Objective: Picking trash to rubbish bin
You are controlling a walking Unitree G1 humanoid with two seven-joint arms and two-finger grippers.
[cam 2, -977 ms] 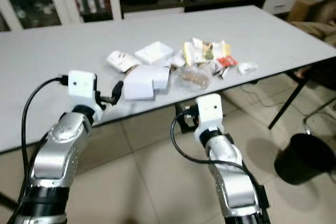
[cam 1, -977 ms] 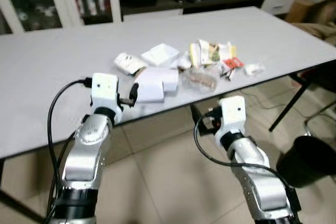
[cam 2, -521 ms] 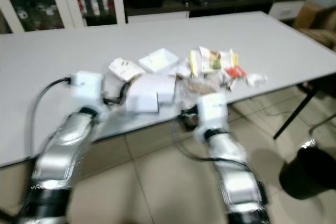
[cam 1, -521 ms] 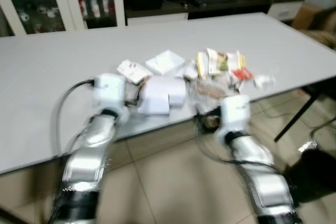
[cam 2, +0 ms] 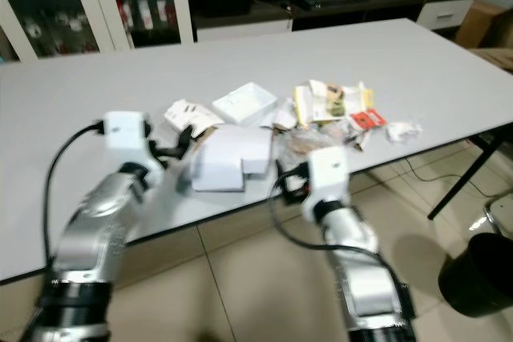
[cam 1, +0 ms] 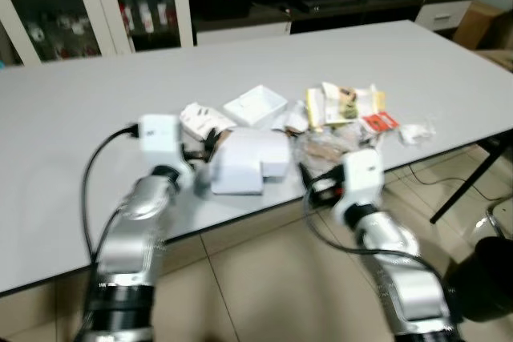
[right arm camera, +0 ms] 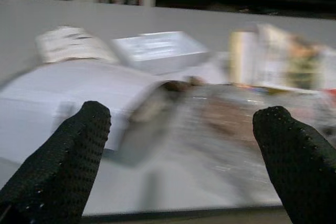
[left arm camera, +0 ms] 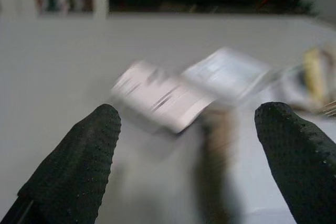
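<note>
White bench point(cam 1: 96, 110), trash pile point(cam 1: 321, 114) mid-frame, left pincer point(cam 1: 210, 143) released beside white box point(cam 1: 240, 164), right pincer point(cam 1: 309, 186) released at pile's near edge.

My head cameras look forward and down from above a white table point(cam 1: 72, 118), taking in both silver arms, the tiled floor point(cam 1: 264, 278) and glass-front cabinets point(cam 1: 96, 6) at the far wall. The two eyes share nearly the same scene, slightly offset sideways. My left wrist camera sits low and close to the tabletop, looking between its two black fingers point(left arm camera: 73, 166) across to a blurred crumpled wrapper point(left arm camera: 157, 95). My right wrist camera looks from the table edge, low and near, between its fingers point(right arm camera: 58, 166) at a clear plastic bag point(right arm camera: 68, 93), which the head views share.
</note>
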